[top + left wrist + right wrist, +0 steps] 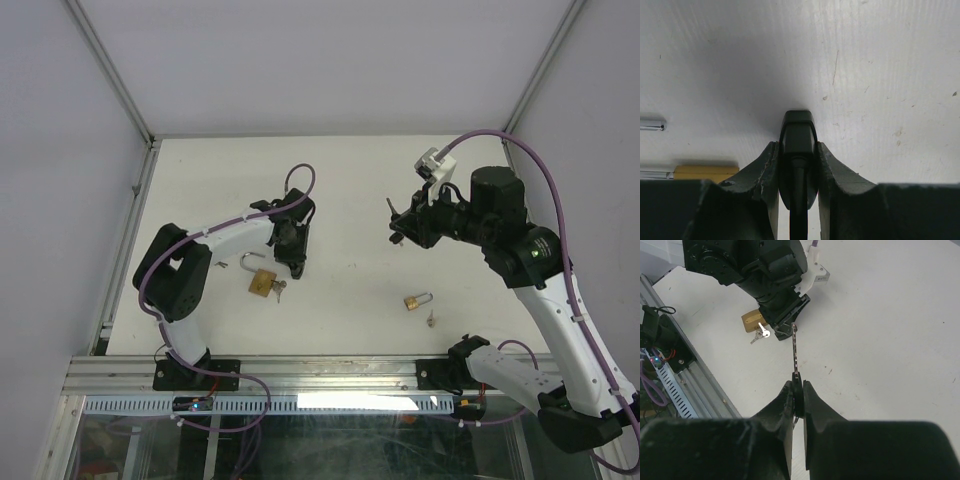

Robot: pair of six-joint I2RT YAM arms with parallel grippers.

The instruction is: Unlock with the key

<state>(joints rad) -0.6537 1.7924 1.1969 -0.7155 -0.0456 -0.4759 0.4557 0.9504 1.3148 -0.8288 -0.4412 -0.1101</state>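
Note:
My right gripper (797,385) is shut on the black head of a key (795,347), whose silver blade points away from me toward the left arm. In the top view this gripper (397,228) hangs above the table's right half. A brass padlock (262,282) with an open shackle lies beside a small bunch of keys (279,291), just left of my left gripper (293,262). The left gripper (796,145) is shut on a black rounded object (797,131) that I cannot identify. The padlock's brass body (705,171) shows at the left edge.
A second, smaller brass padlock (417,300) lies near the front right with a loose key (431,320) beside it. A metal rail (330,372) runs along the table's near edge. White walls close in the left, back and right sides.

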